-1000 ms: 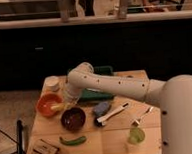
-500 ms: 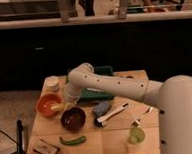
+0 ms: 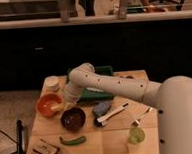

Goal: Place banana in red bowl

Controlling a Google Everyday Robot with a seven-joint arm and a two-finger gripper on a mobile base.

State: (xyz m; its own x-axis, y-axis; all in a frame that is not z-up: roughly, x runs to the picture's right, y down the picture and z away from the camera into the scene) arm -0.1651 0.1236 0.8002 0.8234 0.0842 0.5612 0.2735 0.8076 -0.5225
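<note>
1. The banana shows as a pale yellow piece over the right side of the red bowl, at the tip of the gripper.
2. The gripper hangs over the red bowl's right rim. I cannot tell whether it grips the banana or has let it go.
3. The red bowl sits on the left part of the wooden table.
4. The white arm reaches in from the right, bends above the green tray and slopes down to the bowl.
5. A dark bowl stands just near and right of the red bowl.
6. A white cup stands far of the red bowl.
7. A green pod lies near of the dark bowl, and a small box lies at the near left corner.
8. Right of the dark bowl lie a blue-grey cloth, a white-handled tool and a fork.
9. A green cup stands near right.
</note>
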